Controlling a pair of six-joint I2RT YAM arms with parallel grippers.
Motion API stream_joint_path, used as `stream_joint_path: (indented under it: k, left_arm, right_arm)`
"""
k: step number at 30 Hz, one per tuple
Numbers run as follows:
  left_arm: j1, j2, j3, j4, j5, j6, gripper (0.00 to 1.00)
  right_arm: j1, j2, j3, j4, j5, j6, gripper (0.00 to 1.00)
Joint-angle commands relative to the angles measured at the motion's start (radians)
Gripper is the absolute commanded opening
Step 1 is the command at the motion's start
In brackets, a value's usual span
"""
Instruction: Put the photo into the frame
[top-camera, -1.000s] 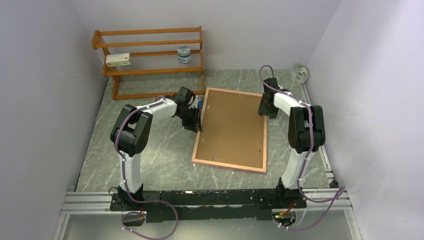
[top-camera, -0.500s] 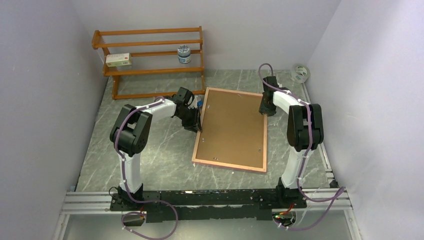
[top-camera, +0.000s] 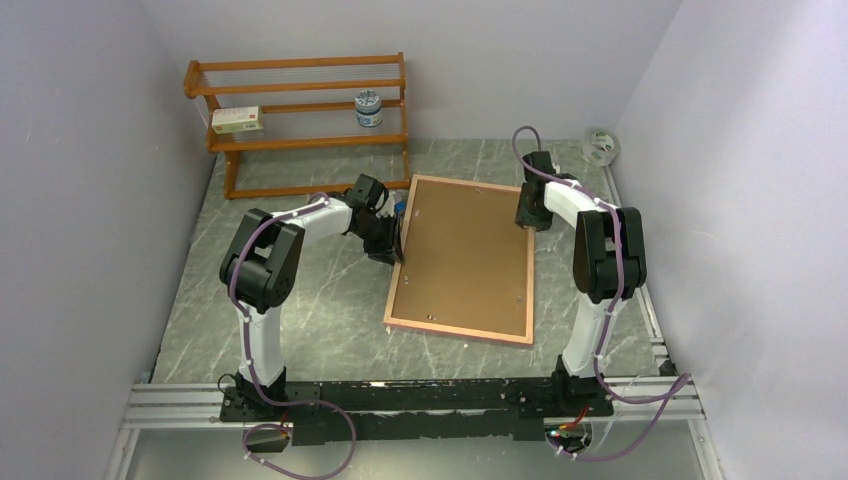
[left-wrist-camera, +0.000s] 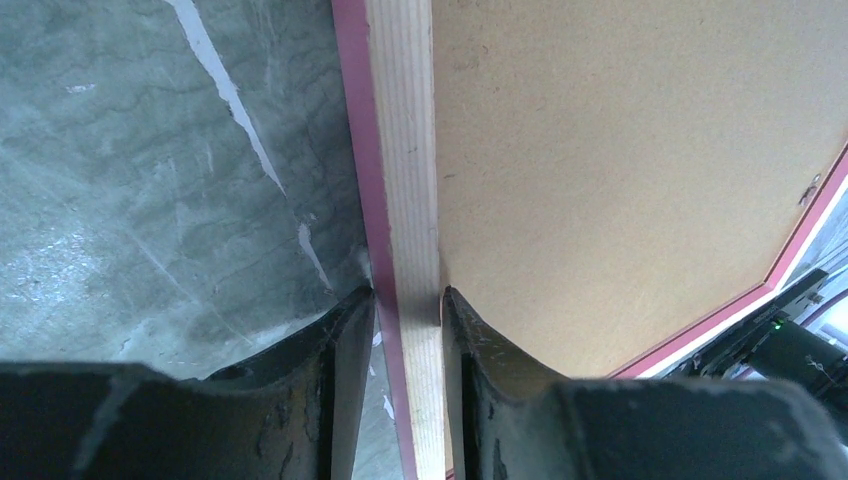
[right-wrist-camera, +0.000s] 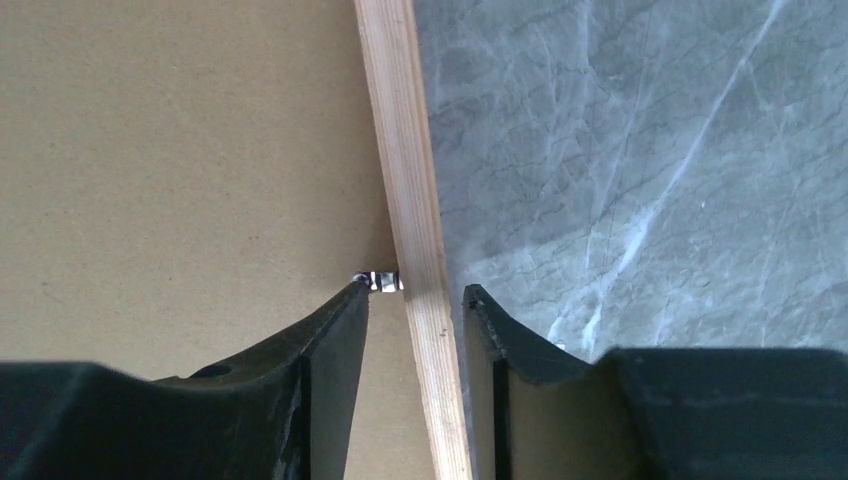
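The right arm has eased its wrist a little toward the far left, and the right gripper (right-wrist-camera: 415, 288) now sits over the right rail of the frame (top-camera: 459, 331), near its far corner. The left arm and the frame have not shifted. The frame lies back-up on the table (top-camera: 300, 300), slightly skewed, with a brown backing sheet (top-camera: 465, 255) filling it. Both arms reach forward and bend inward, wrists tipped down at opposite rails. The right gripper's jaws are parted wider than the rail and straddle it, the inner finger just beside a small metal tab (right-wrist-camera: 383, 281). The left gripper (left-wrist-camera: 408, 295) straddles the left rail about halfway along, and its jaws seem to be pressed against both sides of the wood.
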Motion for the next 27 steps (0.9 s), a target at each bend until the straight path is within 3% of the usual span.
stream_joint_path:
  k: [1, 5, 10, 16, 22, 27]
  left_arm:
    - [0.011, -0.014, 0.001, -0.024, -0.02, 0.019, 0.39]
    - [0.02, -0.034, 0.008, -0.025, -0.009, 0.014, 0.46]
    - [0.023, -0.046, 0.005, -0.02, -0.002, 0.016, 0.48]
    - [0.024, -0.047, 0.001, -0.021, -0.011, 0.033, 0.49]
    - [0.025, -0.05, -0.001, -0.03, -0.02, 0.035, 0.51]
    - [0.025, -0.053, -0.033, -0.006, 0.013, 0.017, 0.51]
  right_arm:
    - [0.005, -0.092, 0.045, -0.002, -0.031, 0.046, 0.48]
    - [0.005, -0.163, 0.014, -0.054, -0.061, 0.113, 0.6]
    - [0.017, -0.27, -0.123, -0.141, -0.05, 0.173, 0.64]
    - [0.16, -0.466, -0.334, -0.257, 0.079, 0.267, 0.8]
    - [0.225, -0.593, -0.494, -0.291, 0.022, 0.418, 0.81]
    - [0.246, -0.555, -0.524, -0.353, 0.053, 0.46, 0.73]
